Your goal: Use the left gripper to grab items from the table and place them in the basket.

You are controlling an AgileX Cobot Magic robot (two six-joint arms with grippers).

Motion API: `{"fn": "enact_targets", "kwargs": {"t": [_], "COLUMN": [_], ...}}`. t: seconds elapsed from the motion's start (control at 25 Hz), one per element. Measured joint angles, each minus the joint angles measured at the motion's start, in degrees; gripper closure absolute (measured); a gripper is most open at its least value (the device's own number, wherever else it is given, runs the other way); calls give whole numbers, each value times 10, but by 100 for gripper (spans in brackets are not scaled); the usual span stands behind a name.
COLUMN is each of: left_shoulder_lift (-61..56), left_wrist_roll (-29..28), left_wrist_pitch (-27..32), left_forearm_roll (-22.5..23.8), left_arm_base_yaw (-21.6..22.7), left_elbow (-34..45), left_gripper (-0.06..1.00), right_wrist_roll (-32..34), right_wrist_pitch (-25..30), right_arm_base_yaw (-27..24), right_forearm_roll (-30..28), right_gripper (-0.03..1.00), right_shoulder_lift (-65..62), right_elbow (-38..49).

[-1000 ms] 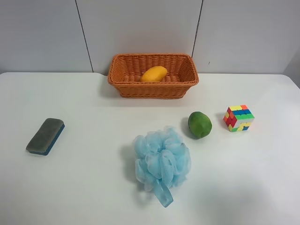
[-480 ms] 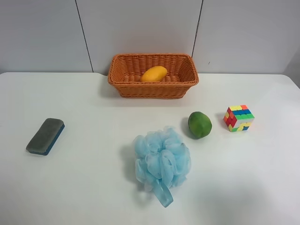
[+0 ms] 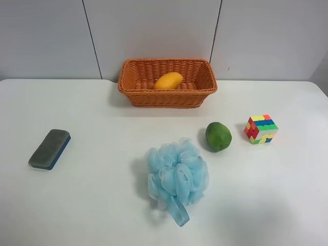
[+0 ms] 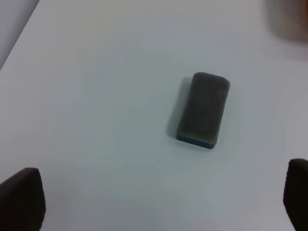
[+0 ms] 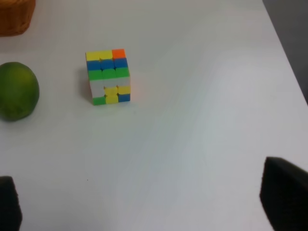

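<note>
Mango lies inside basket at far side of tabletop. Eraser lies flat, alone, under left gripper; its fingers spread wide, holding nothing. Right gripper also looks spread, only tips seen. Green fruit between pouf and cube.

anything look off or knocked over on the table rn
Nothing stands out. The mango lies inside the basket, and the eraser, bath pouf, green fruit and puzzle cube rest apart on the table, undamaged.
</note>
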Motion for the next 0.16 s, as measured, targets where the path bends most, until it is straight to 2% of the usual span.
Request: {"fn": "enact_targets", "kwargs": {"t": [0.16], "left_shoulder_lift": [0], "left_wrist_roll": [0], "left_wrist_pitch": [0], "left_forearm_roll": [0], "left_arm_base_yaw": [0], "left_elbow": [0], "left_gripper": [-5], "right_wrist_roll": [0], "right_wrist_pitch": [0], "right_arm_base_yaw": [0], "right_forearm_roll": [0], "right_gripper": [-3], "right_shoulder_lift": [0], "right_elbow": [0]}}
